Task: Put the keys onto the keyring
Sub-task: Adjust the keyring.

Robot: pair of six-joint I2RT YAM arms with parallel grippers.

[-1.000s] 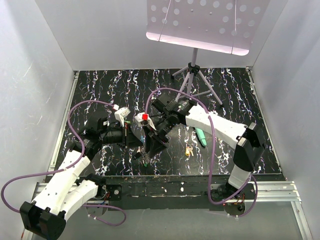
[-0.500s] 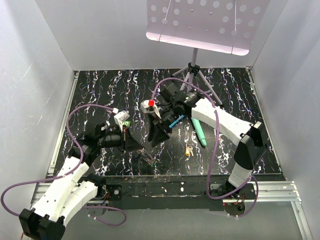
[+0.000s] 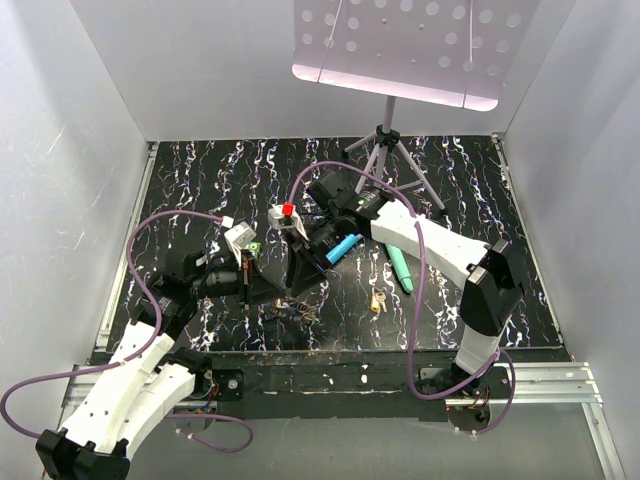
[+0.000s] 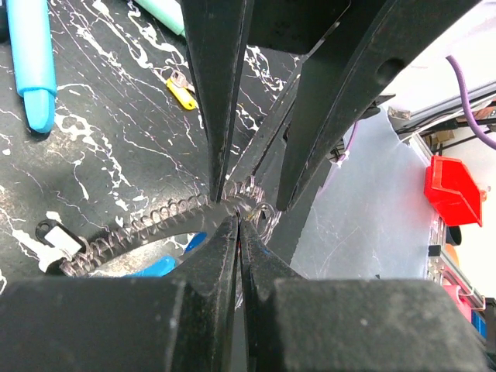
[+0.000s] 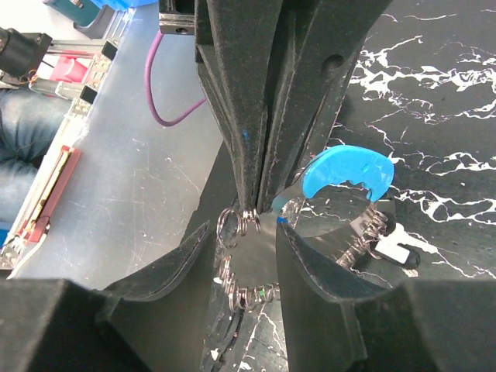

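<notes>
The keyring (image 4: 147, 225) is a grey chain-like loop with a bright blue curved section (image 5: 349, 170) and a white tag. My left gripper (image 4: 238, 221) is shut on its chain near some small wire rings. My right gripper (image 5: 244, 229) is open, with one finger on each side of that pinched spot, tips close to the chain. In the top view the two grippers meet at the front middle, left (image 3: 272, 290) and right (image 3: 297, 283), over the keyring (image 3: 292, 312). A yellow-headed key (image 3: 377, 300) lies on the mat to the right, apart from the ring; it also shows in the left wrist view (image 4: 182, 91).
A blue stick (image 3: 343, 246) and a teal stick (image 3: 400, 268) lie on the black marbled mat behind and right of the grippers. A tripod stand (image 3: 383, 150) with a perforated white tray stands at the back. The table's front edge (image 3: 330, 350) is close to the keyring.
My right gripper swung back and up, then came down and left, closing in around the spot held by the left gripper. The blue stick is now uncovered. The left gripper stayed almost in place.
</notes>
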